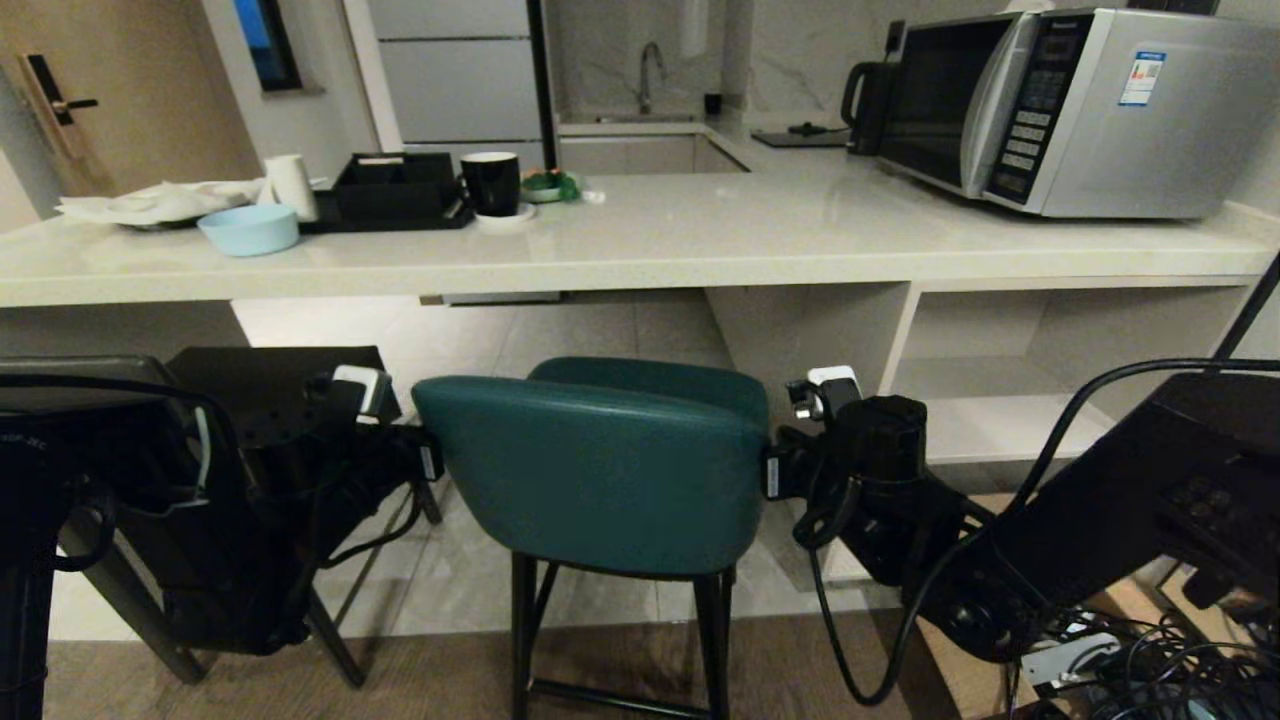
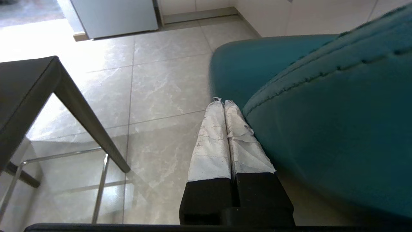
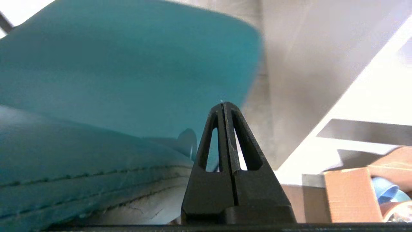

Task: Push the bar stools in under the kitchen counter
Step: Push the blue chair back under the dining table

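Observation:
The teal bar stool [image 1: 600, 470] stands in front of the kitchen counter [image 1: 650, 240], with its seat just under the slab's front edge. My left gripper [image 1: 428, 462] is shut and lies against the left side of the stool's backrest. My right gripper [image 1: 772, 475] is shut against the right side. In the left wrist view the taped fingers [image 2: 209, 141] lie together alongside the teal backrest [image 2: 322, 122]. In the right wrist view the closed gripper [image 3: 224, 104] sits beside the teal seat [image 3: 112, 80]. The dark grey bar stool [image 1: 270, 390] stands to the left, partly hidden behind my left arm; its seat corner and leg [image 2: 25, 87] also show.
On the counter are a microwave [image 1: 1080, 100], a kettle [image 1: 870, 100], a black mug [image 1: 492, 182], a black tray [image 1: 395, 190], a blue bowl [image 1: 250, 228] and a white cup [image 1: 292, 185]. White open shelving [image 1: 1000, 400] stands on the right under the slab. Cables and a cardboard box [image 3: 351, 193] lie at the lower right.

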Motion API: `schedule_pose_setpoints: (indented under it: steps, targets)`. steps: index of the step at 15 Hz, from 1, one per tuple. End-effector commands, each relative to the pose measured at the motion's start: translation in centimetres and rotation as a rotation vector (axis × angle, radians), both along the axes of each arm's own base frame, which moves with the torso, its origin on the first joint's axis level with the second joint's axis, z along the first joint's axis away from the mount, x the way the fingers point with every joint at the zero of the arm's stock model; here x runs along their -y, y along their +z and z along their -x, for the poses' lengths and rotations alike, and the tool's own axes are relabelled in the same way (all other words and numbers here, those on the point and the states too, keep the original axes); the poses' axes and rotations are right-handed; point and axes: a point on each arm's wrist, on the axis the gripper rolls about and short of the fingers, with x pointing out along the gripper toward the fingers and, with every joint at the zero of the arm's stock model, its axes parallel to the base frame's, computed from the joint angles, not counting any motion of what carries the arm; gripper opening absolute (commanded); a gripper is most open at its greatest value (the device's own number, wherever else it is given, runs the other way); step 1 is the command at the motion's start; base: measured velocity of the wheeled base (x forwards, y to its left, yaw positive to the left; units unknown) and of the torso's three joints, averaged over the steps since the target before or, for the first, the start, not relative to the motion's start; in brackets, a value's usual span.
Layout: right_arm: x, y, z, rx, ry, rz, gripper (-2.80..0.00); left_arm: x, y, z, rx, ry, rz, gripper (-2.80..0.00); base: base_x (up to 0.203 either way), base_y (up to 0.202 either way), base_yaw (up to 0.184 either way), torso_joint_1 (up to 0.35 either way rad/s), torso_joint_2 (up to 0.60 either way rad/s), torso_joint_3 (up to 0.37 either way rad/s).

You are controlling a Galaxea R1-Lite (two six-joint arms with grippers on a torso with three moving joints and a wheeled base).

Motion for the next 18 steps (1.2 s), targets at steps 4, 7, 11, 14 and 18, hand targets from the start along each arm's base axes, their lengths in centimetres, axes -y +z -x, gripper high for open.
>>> schedule_pose_setpoints:
  steps: [4, 7, 11, 14, 18]
  targets:
    - [1.6, -0.3, -3.9, 0.008, -0.081, 0.0, -2.8, 4.0, 1.2, 2.1, 0.01, -0.148, 0.033, -2.8, 0.0, 0.0, 0.0, 0.0, 0.0, 0.0]
    - [1.7, 0.2, -5.0, 0.01, -0.091, 0.007, -2.8, 4.0, 1.2, 2.5, 0.0, -0.139, 0.029, -2.8, 0.0, 0.0, 0.0, 0.0, 0.0, 0.0]
    - [1.6, -0.1, -4.9, 0.006, -0.088, 0.014, -2.8, 4.2, 1.7, 3.2, 0.013, -0.036, 0.01, -2.8, 0.0, 0.0, 0.0, 0.0, 0.0, 0.0]
    - [1.6, -0.2, -4.8, 0.002, -0.088, 0.015, -2.8, 3.8, 0.9, 3.8, -0.022, 0.016, -0.02, -2.8, 0.0, 0.0, 0.0, 0.0, 0.0, 0.0]
    - [1.5, -0.4, -4.6, -0.005, -0.085, 0.017, -2.8, 3.6, 0.9, 3.6, -0.019, 0.027, -0.019, -2.8, 0.0, 0.0, 0.0, 0.0, 0.0, 0.0]
